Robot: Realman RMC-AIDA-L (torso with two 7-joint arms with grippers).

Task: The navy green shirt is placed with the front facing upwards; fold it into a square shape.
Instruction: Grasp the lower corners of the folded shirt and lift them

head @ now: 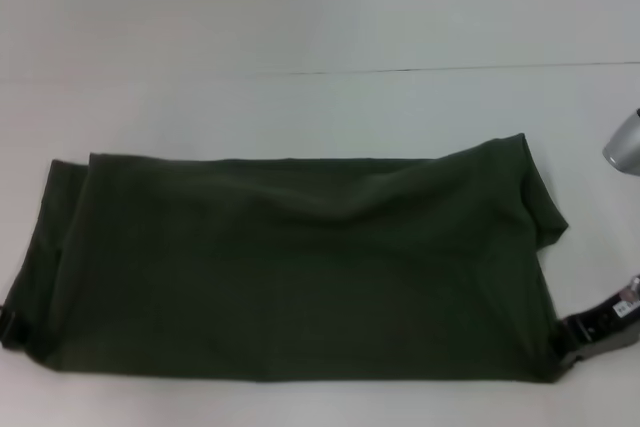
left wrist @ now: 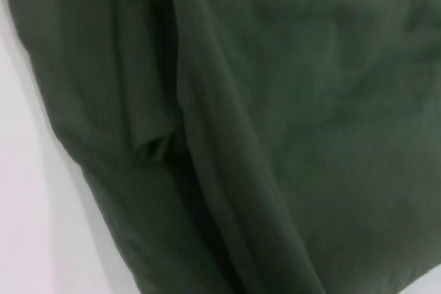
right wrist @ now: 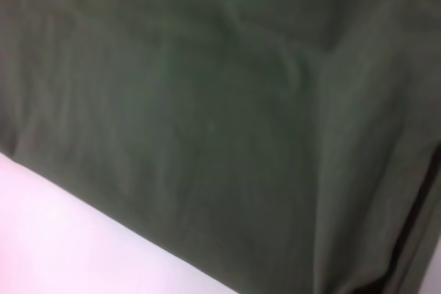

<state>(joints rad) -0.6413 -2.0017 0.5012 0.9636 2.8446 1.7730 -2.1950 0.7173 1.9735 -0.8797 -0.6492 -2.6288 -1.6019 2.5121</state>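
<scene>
A: Plain white bench [head: 320, 37], thin seam line across the far part. Head view: navy green shirt [head: 290, 277] spread wide across the near half, already doubled into a long band, no lettering showing.

B: Any claws?

A: Left claw [head: 10, 325] just a dark sliver at the near left corner of the cloth; right claw [head: 590, 332] at the near right corner, touching the hem. Whether spread, narrowed or pinching cloth: cannot tell for either. Probably posted at opposite ends so as to pull the near edge nearer and lay it flat.

B: And the right end of the cloth?

A: Bunched and turned under slightly, less tidy than the left.

B: Left wrist view?

A: Filled with the shirt [left wrist: 275, 135]; a loose tucked fold running through it, likely a sleeve folded inward, white bench [left wrist: 27, 204] along one side. No fingers visible.

B: Right wrist view?

A: More shirt [right wrist: 220, 101], smooth, with bench [right wrist: 69, 239] beyond its edge. No fingers here either.
</scene>
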